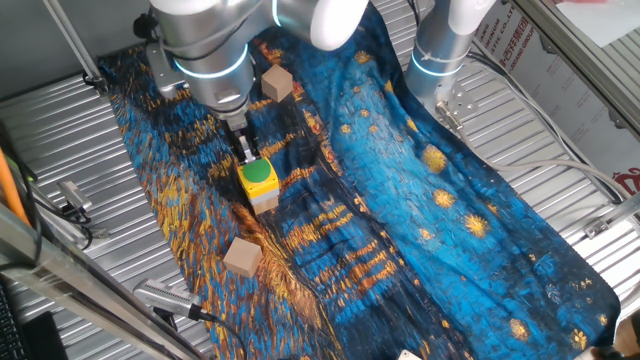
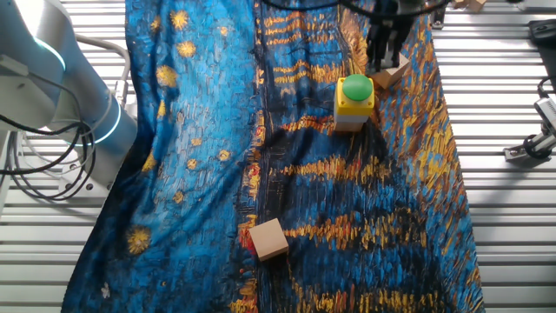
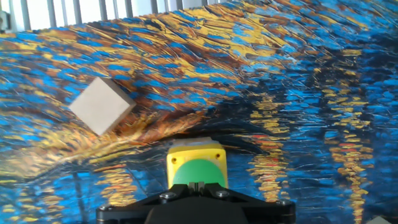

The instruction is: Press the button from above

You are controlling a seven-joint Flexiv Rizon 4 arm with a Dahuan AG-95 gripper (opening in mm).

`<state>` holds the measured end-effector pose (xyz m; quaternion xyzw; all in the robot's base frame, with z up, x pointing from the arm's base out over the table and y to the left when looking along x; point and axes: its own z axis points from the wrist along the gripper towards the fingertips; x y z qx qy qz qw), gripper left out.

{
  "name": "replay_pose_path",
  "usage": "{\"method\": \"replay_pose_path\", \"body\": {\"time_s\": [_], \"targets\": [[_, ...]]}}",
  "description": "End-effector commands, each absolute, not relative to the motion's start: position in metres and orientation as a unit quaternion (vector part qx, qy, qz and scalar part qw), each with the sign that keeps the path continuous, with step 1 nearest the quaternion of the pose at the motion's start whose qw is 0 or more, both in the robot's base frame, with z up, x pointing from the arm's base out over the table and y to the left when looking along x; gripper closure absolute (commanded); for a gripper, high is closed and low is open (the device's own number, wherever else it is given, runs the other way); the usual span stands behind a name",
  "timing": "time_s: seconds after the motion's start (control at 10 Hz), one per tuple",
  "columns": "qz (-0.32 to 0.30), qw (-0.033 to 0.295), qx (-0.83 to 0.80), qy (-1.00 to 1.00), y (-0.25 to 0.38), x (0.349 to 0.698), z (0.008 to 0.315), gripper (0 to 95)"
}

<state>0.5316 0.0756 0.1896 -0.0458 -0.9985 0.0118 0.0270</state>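
The button [image 1: 258, 173] is a round green cap on a small yellow box with a pale grey base, standing on a tan wooden block on the blue and gold cloth. It also shows in the other fixed view [image 2: 354, 87] and in the hand view [image 3: 197, 169]. My gripper [image 1: 249, 153] hangs well above and slightly behind the cap. In the other fixed view the gripper [image 2: 381, 63] stands a little beyond the button. In the hand view the gripper [image 3: 197, 185] has its two fingertips pressed together, shut and empty, over the near edge of the green cap. They do not touch the cap.
One tan wooden cube [image 1: 277, 83] lies behind the button and another [image 1: 242, 256] in front of it. The hand view shows one cube [image 3: 101, 106] to the left. The cloth [image 1: 420, 200] covers a slatted metal table [image 1: 60, 130]. A second arm's base [image 1: 440, 50] stands at the back.
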Motion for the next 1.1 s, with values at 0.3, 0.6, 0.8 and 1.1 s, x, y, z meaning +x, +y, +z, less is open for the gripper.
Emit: {"method": "replay_pose_path", "body": {"time_s": [0.3,0.6,0.8,1.1], "targets": [[0.012,0.028,-0.050,-0.998,0.072,0.538,0.176,95.0],[0.013,0.027,-0.052,-0.998,0.068,0.546,0.153,95.0],[0.017,0.019,-0.054,-0.998,0.067,0.549,0.138,95.0],[0.018,0.023,-0.052,-0.998,0.067,0.548,0.140,95.0]]}}
